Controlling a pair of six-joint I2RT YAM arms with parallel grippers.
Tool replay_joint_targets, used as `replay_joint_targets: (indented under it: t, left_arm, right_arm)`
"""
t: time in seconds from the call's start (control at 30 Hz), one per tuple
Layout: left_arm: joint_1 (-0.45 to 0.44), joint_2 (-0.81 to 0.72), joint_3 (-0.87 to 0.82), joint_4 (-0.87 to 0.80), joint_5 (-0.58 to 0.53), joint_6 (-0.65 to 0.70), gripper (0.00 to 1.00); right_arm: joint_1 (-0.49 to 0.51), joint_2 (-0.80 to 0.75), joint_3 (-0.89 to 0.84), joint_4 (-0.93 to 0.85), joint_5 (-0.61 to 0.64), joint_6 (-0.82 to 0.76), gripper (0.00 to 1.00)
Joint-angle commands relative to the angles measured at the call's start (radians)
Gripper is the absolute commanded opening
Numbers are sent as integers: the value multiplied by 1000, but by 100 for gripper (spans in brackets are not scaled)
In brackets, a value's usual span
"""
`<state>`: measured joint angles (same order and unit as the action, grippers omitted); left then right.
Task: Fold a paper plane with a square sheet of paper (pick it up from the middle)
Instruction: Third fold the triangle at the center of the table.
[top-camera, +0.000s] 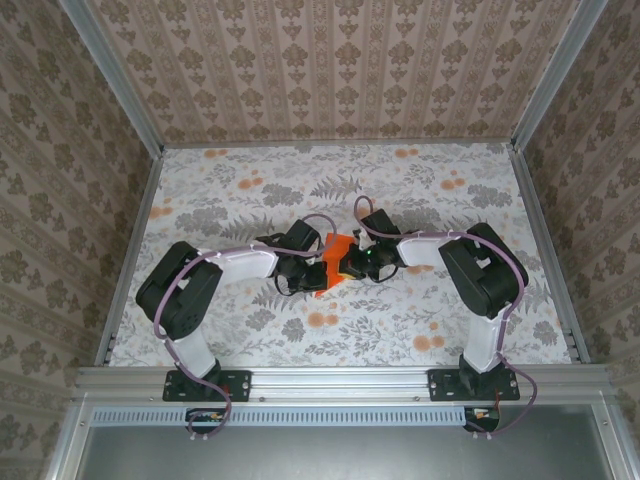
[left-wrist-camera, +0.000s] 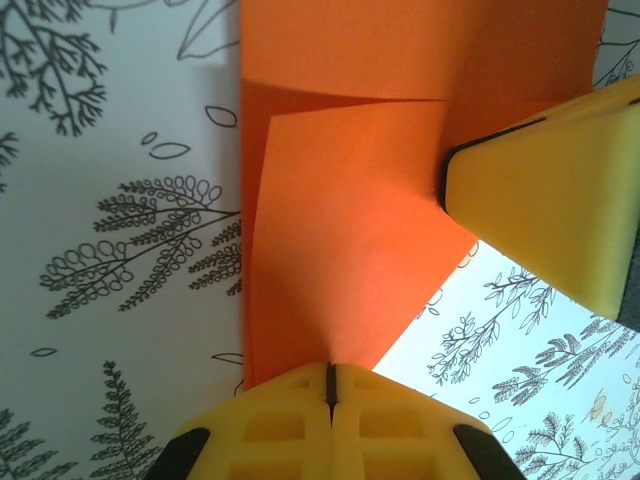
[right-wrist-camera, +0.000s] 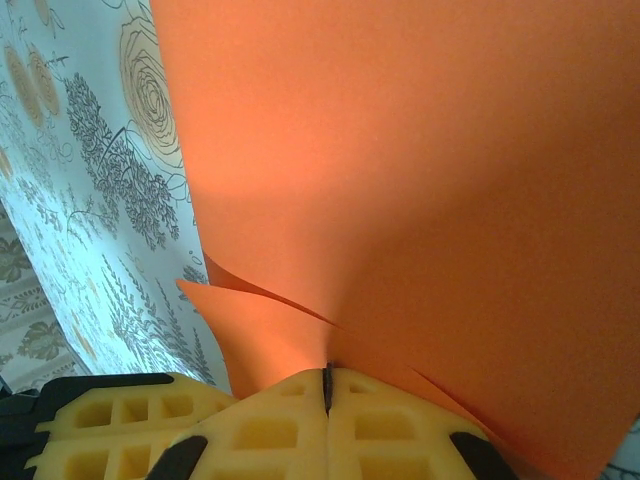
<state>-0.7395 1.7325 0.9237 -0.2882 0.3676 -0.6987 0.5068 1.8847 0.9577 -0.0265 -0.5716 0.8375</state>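
Left gripper: your left gripper (left-wrist-camera: 331, 385) is pinching one edge of the square sheet of paper (left-wrist-camera: 340, 250), with its yellow jaws pressed together on the orange paper.
Right gripper: your right gripper (right-wrist-camera: 327, 382) is clamping the same sheet, with its jaws closed tight on the paper's edge. In the left wrist view, one of its yellow fingers (left-wrist-camera: 545, 200) is pressing in from the right.
Paper position: you are holding the sheet between the two grippers over the middle of the table (top-camera: 250, 190). From above it is showing as a small bright orange patch between the wrists. Whether it is touching the table cannot be told.
Paper shape: the sheet is lying in overlapping layers. A flap is crossing the main surface in the left wrist view, and a curled edge is lifting near the jaws in the right wrist view.
Arms: your left arm (top-camera: 190, 290) and right arm (top-camera: 480, 270) are both reaching inward, meeting at the paper.
Table cover: a grey leaf print with pale orange flowers is lying under the paper.
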Motion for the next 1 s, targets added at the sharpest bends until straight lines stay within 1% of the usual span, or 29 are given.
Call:
replay_joint_targets:
  t: [0.0,0.1,0.17,0.37,0.43,0.57,0.97]
  left_arm:
    - [-14,-56,2,18,-12,-3,2]
    - [-29,-76,-30,66,-21,-41,9]
    - [-34,-77,-51,95,-20,-64,11]
    - [-34,-64,-75,101,15,-88,11]
    - [-34,-63,-81,96,24,-88,13]
    - [-26,-57,-93,82,17,-87,14]
    - [14,-65,-132,96,-7,-93,13]
  right_arm:
    - [0,27,-19,-25,33,11,2]
    - [-1,31,-20,-30,40,12,2]
    - [0,36,-18,-35,42,12,2]
    - [-1,44,-14,-54,50,10,2]
    - [-1,45,-12,-59,51,11,1]
    - [-1,49,-8,-65,53,12,2]
    - [-1,56,-4,-81,55,0,2]
